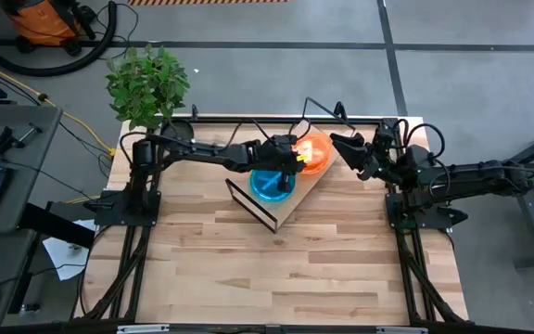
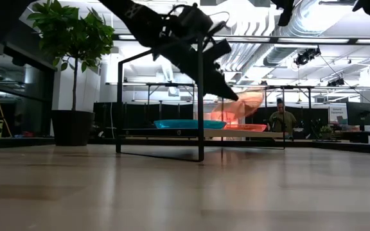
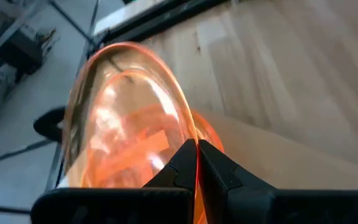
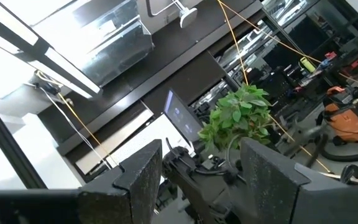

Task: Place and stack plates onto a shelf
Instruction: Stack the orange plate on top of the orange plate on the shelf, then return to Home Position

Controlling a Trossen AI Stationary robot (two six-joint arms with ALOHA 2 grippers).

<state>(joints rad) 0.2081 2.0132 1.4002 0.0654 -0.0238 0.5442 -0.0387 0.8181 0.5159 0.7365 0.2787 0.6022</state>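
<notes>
Writing: no brand, label or lettering can be read in any view.

Left hand [image 1: 297, 156]: over the far part of the shelf [image 1: 290, 206], clenched on the rim of an orange plate [image 3: 126, 124]. The left wrist view shows both fingers [image 3: 219, 174] closed edge-on on the rim.

Held plate: tilted, its face turned toward the wrist camera; in the low view it hangs just above the shelf board, slanting, with its upper edge toward the room behind.

Orange stack [image 1: 315, 153]: lies flat on the shelf's far end, under the left hand. How many plates it has cannot be told.

Blue plates [image 1: 271, 186]: lie flat on the shelf, just beside the orange stack, toward the near end. The low view shows them as a thin cyan band [image 2: 190, 124] on the board.

Shelf: sits at mid surface [image 1: 323, 269], its long axis running diagonally from near left to far right in the high view; black wire frames stand at both ends.

Right hand [image 1: 349, 148]: raised near the shelf's far right end, fingers spread apart and grasping nothing. Its wrist view looks up at the ceiling and a plant [image 4: 241, 121].

Seen only low: a person [image 2: 282, 120] beyond the surface.
</notes>
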